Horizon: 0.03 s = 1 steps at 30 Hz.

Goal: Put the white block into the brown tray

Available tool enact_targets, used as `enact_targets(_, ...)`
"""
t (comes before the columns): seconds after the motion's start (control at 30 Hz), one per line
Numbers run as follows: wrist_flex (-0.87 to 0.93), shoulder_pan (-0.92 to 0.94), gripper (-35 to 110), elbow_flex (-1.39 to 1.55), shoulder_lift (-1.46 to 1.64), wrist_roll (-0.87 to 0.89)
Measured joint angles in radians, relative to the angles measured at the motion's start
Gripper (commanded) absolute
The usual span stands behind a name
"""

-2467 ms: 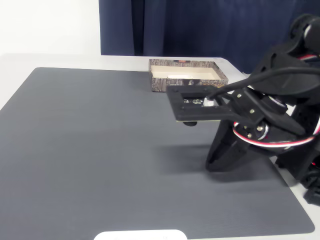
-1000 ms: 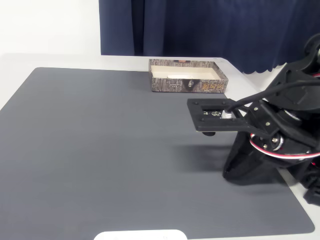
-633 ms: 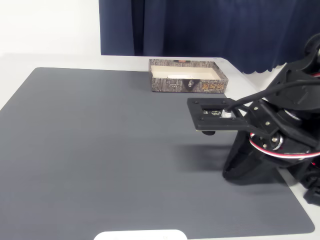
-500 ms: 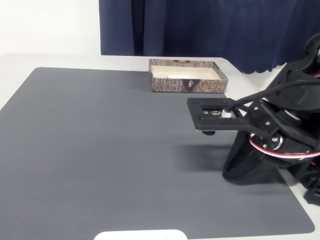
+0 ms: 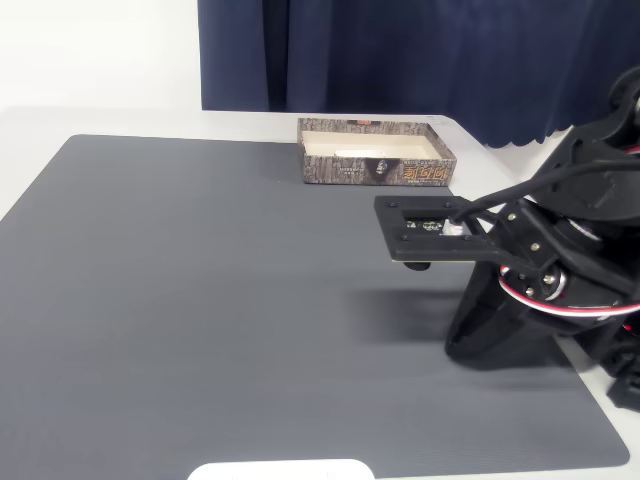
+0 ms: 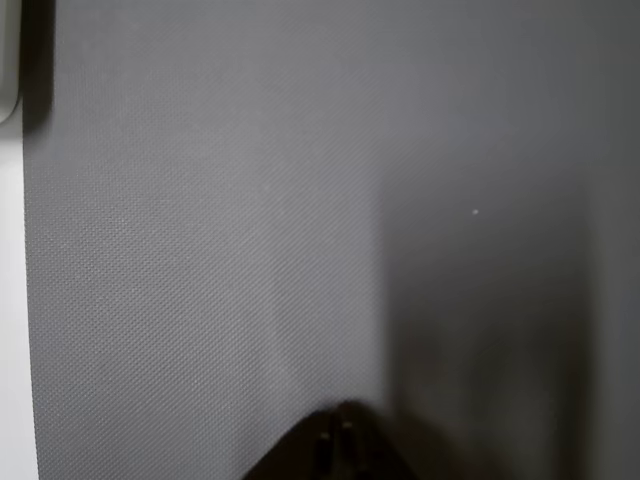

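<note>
Brown tray (image 5: 376, 166) with bark-patterned walls, pale lettering, cream inside, black claw (image 6: 340, 455) closed

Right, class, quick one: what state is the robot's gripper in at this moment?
Gripper: closed. The fixed view hides the fingers behind the arm, and the wrist view shows a dark tip above the grey mat.

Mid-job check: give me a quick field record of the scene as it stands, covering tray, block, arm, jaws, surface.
brown tray: at the far edge of the grey mat, upright, cream inside
white block: a pale strip lies inside the tray; cannot tell if it is the block
arm: folded at the right of the fixed view, short of the tray, above the mat
jaws: closed tip at the bottom of the wrist view, nothing visibly held
gripper: over bare mat
</note>
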Motion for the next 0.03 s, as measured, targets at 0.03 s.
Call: enact_targets(0.03, 0.0, 0.0, 0, 0.0, 0.0, 0.0)
